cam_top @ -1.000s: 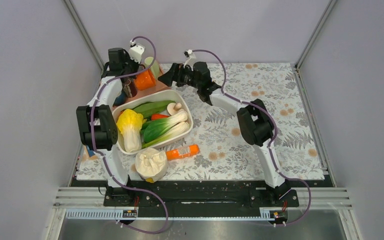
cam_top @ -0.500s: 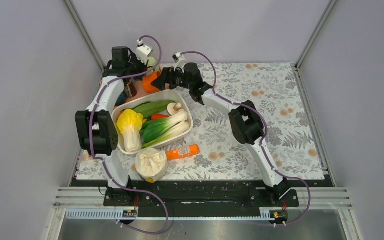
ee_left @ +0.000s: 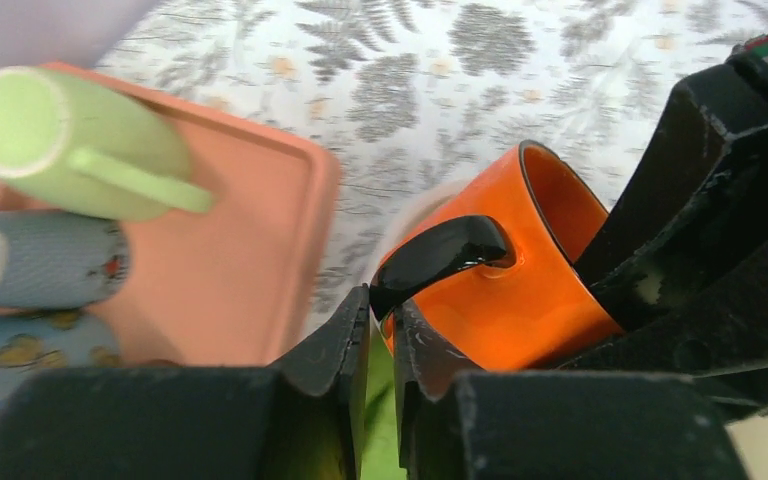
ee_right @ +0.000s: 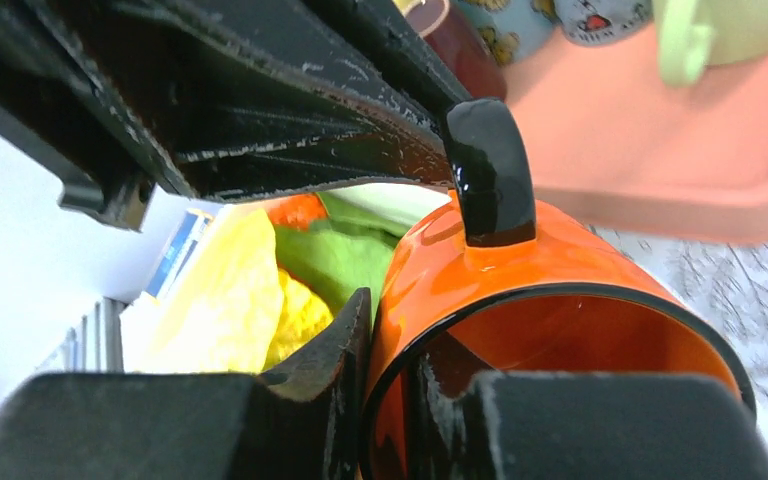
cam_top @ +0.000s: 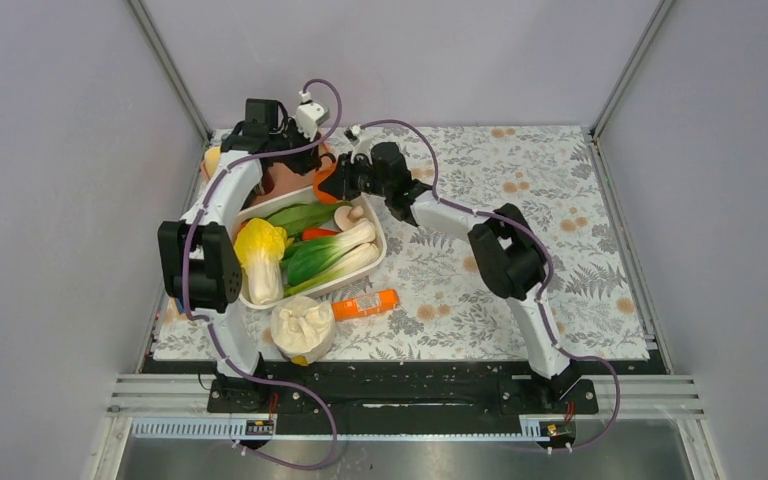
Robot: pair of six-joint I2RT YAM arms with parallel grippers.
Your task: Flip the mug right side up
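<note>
Mug (ee_left: 520,300) was tilted on side, apparently held off counter (cam_top: 560,200), between tray (ee_left: 260,230) and bowl (cam_top: 381,238). Left fingers (ee_left: 335,340) pinched handle (ee_left: 440,250); right fingers (ee_right: 330,350) clamped rim, one inside. Shared hold probably meant for pivoting mouth upward.

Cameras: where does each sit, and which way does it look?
Top external: above and behind, looking down at the table; left arm and right arm show.
Left wrist: on the left arm, looking past the left claw at the orange mug.
Right wrist: on the right arm, looking past the right claw into the mug.
Shared: both wrist views show mug and pink tray.
</note>
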